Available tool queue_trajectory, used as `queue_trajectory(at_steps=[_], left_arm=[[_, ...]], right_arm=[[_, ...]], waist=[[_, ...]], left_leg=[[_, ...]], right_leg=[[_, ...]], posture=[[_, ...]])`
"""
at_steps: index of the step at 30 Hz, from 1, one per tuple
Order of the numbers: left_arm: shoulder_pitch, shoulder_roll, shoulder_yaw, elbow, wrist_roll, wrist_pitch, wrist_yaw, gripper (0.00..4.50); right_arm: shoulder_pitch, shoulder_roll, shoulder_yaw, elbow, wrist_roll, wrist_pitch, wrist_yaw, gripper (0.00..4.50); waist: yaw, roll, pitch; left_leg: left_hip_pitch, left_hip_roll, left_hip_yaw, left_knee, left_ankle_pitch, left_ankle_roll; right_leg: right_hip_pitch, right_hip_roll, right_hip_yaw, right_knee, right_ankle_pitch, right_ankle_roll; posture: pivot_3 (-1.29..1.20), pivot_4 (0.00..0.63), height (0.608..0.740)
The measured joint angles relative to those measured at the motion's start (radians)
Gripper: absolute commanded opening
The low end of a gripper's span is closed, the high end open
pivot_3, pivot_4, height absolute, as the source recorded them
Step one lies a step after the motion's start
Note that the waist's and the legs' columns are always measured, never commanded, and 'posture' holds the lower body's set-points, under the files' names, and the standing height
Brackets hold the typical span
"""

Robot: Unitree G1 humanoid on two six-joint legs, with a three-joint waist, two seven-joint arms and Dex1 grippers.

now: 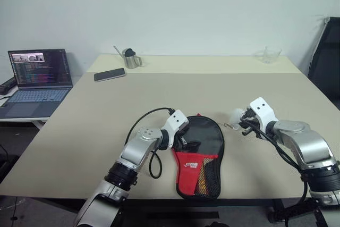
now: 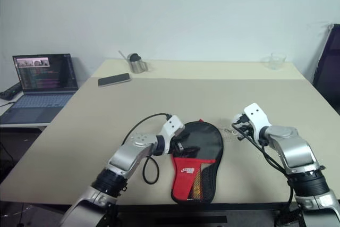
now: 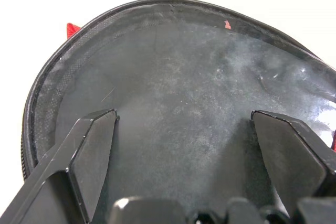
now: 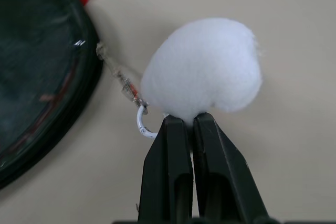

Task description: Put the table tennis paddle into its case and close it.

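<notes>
One case (image 1: 199,155) lies flat near the front edge of the tabletop (image 1: 255,86), its red panel toward that edge and its round black part pointing away. The table tennis paddle (image 3: 194,129) sits inside; its dusty black face shows within the zipper rim. The left hand (image 1: 183,141) rests over the case's left side, fingers (image 3: 89,156) spread wide, released, above the paddle face. Just right of the case, the right hand (image 1: 245,127) is clenched on the base of one fluffy white ball pull (image 4: 202,72), linked to the case rim by a short chain. The middle of the tabletop is bare. Far back stand one phone (image 1: 109,74), one metal cup (image 1: 130,58) and one clear glass (image 1: 271,55). One laptop (image 1: 37,81) sits beyond the left edge.
</notes>
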Motion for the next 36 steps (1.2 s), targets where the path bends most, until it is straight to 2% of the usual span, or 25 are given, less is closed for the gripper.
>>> queue_trajectory(at_steps=[8, 27, 36], left_arm=[[-0.030, -0.026, -0.006, 0.052, 0.015, -0.015, -0.020, 4.50], [-0.076, -0.068, -0.020, 0.142, 0.045, -0.079, -0.068, 4.50], [-0.103, -0.093, -0.031, 0.192, 0.061, -0.113, -0.091, 4.50]], right_arm=[[0.106, -0.126, 0.000, -0.107, 0.051, -0.039, 0.128, 0.01], [0.364, -0.310, -0.079, -0.310, 0.179, -0.192, 0.339, 0.01], [0.495, -0.357, -0.117, -0.432, 0.248, -0.239, 0.425, 0.01]], waist=[[0.009, 0.001, 0.000], [0.019, 0.001, -0.001], [0.021, 0.002, -0.001]], left_leg=[[-0.001, -0.001, -0.004, 0.000, 0.000, 0.000], [-0.001, -0.001, -0.010, 0.001, 0.000, -0.001], [-0.001, -0.001, -0.014, 0.000, 0.000, -0.001]], right_leg=[[0.002, -0.002, -0.009, -0.001, -0.001, 0.001], [0.007, -0.004, -0.013, -0.005, -0.002, 0.002], [0.013, -0.004, -0.017, -0.014, -0.003, 0.003]], posture=[[0.00, 0.150, 0.740], [0.00, 0.150, 0.740], [0.00, 0.150, 0.740]])
